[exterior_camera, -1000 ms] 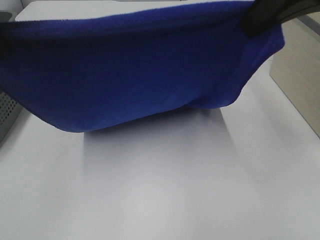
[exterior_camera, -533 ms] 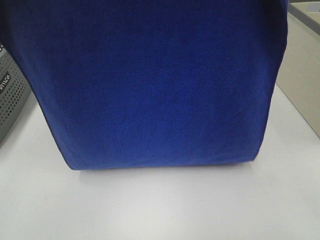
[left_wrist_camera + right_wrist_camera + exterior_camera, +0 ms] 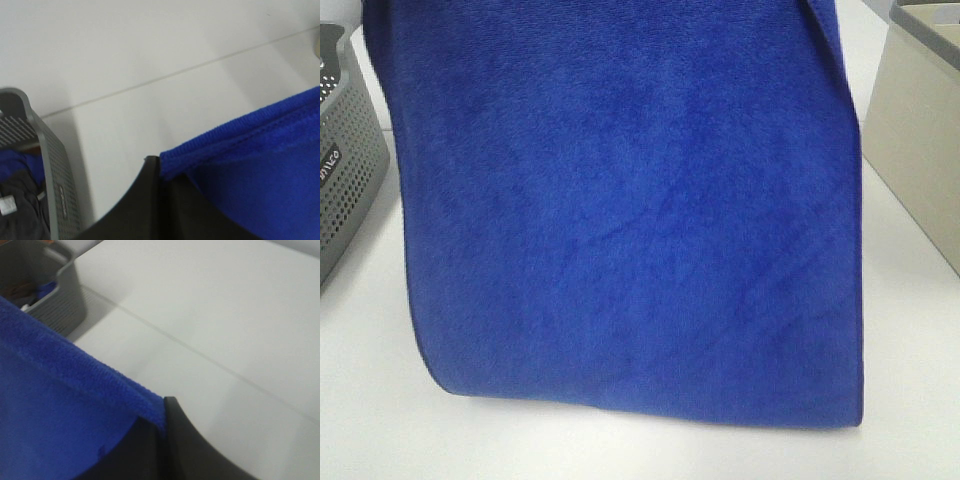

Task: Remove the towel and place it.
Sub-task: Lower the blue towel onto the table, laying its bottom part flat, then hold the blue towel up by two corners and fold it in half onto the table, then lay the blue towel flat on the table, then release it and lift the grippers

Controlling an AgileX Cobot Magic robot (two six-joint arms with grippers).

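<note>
The towel (image 3: pixel 630 210) is a big royal-blue plush cloth. It hangs spread out close to the exterior high camera and fills most of that view; its lower edge is just above the white table (image 3: pixel 620 450). Neither gripper shows in that view. In the left wrist view my left gripper (image 3: pixel 160 172) is shut on the hemmed top edge of the towel (image 3: pixel 250 165). In the right wrist view my right gripper (image 3: pixel 162 415) is shut on the other end of the towel's edge (image 3: pixel 65 405). The white tag is not visible.
A grey perforated basket (image 3: pixel 345 150) stands at the table's left; the left wrist view shows the basket (image 3: pixel 55 190) with blue and dark cloth inside. It also shows in the right wrist view (image 3: pixel 47 295). A beige bin (image 3: pixel 920 140) stands at the right. A seam crosses the table (image 3: pixel 150 80).
The towel has been raised and pulled flat. It went from a sagging band at the back to a sheet filling the view, and both grippers have left the top of the view.
</note>
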